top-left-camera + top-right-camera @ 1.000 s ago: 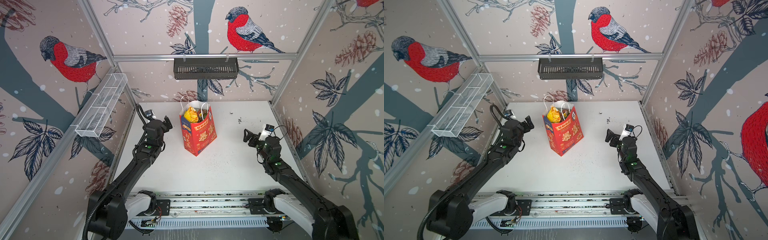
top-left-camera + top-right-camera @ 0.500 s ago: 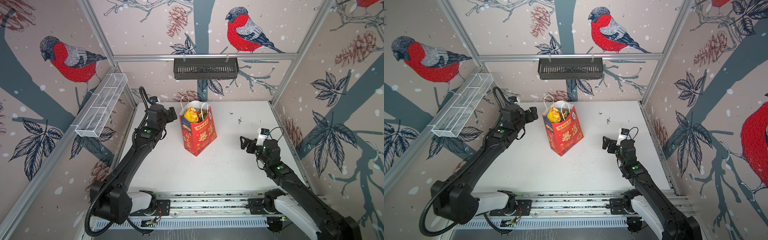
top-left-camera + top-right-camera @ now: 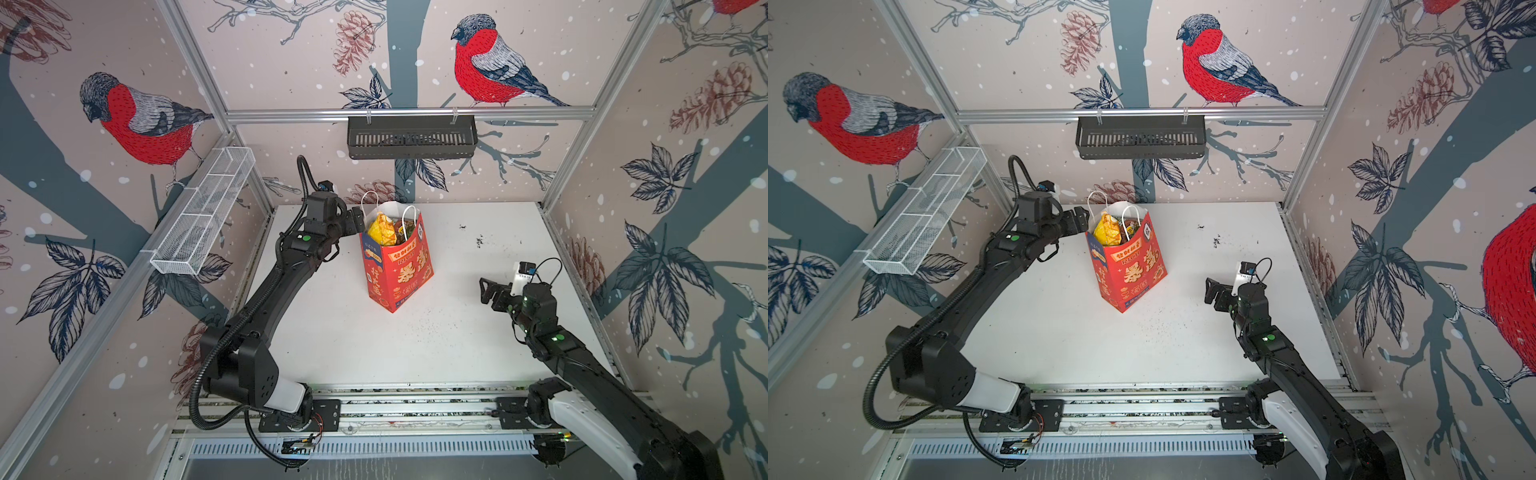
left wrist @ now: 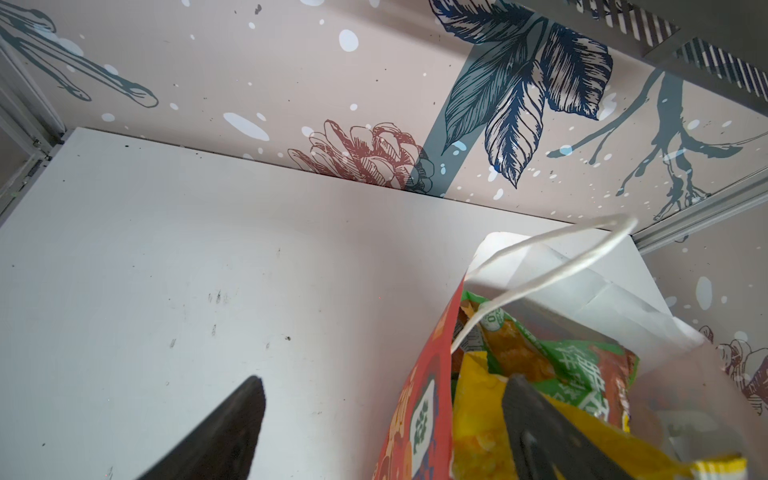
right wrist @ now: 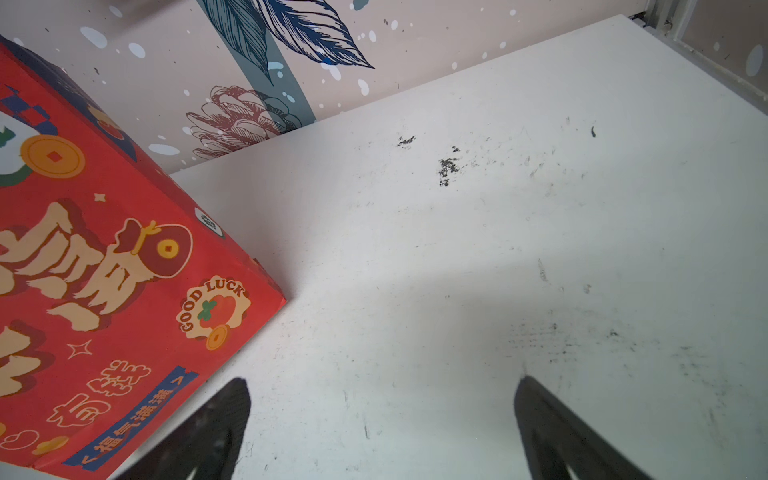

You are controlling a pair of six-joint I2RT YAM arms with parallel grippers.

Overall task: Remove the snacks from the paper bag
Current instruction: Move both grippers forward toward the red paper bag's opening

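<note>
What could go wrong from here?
The open left gripper straddles a wall of the paper bag: closing may pinch paper along with the yellow packet and lift the bag.
The white cord handle crosses the mouth and could snag a finger.
The right gripper stands apart, so the unsupported bag could tip.

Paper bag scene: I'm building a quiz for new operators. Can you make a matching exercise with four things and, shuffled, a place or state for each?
Things:
1. paper bag
2. yellow snack packet
3. left gripper
4. right gripper

States:
A. open, over bare table, apart from the bag
B. upright on the table
C. open, fingers either side of the bag's wall
D. inside the bag, on top

Pairs: 1-B, 2-D, 3-C, 4-A.
</note>
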